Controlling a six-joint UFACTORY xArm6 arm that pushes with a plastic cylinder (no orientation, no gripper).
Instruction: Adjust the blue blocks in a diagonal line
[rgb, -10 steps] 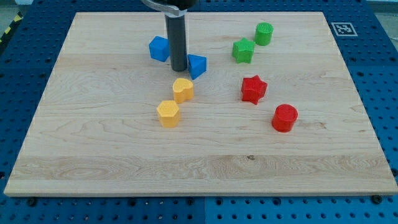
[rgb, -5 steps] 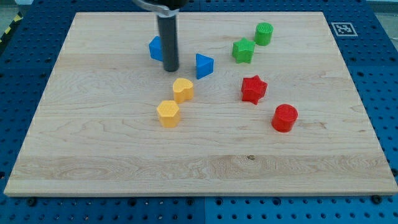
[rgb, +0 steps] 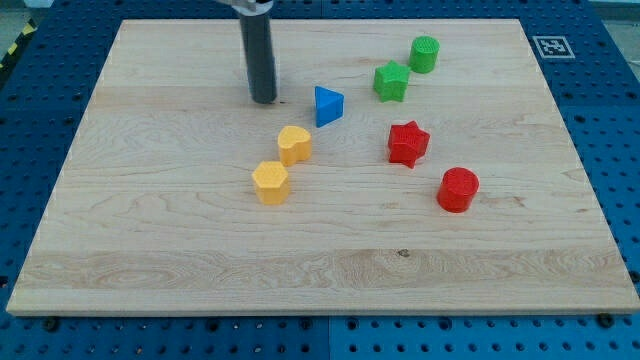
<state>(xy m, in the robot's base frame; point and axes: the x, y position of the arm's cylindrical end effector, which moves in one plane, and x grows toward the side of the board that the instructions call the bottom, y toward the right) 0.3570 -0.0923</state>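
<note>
A blue triangular block (rgb: 327, 105) lies on the wooden board (rgb: 150, 240) a little above the board's middle. My tip (rgb: 263, 100) rests on the board to the left of it, with a clear gap between them. The second blue block, seen earlier at the upper left of the triangle, does not show; the dark rod stands where it was and hides it.
A yellow heart-shaped block (rgb: 294, 145) and a yellow hexagonal block (rgb: 270, 182) lie below my tip. A green star (rgb: 391, 81) and green cylinder (rgb: 424, 54) sit at the upper right. A red star (rgb: 408, 143) and red cylinder (rgb: 458, 189) lie to the right.
My tip has moved left and slightly up, away from the blue triangular block, and the rod now covers the other blue block. The blue triangle has turned a little and shifted slightly to the right.
</note>
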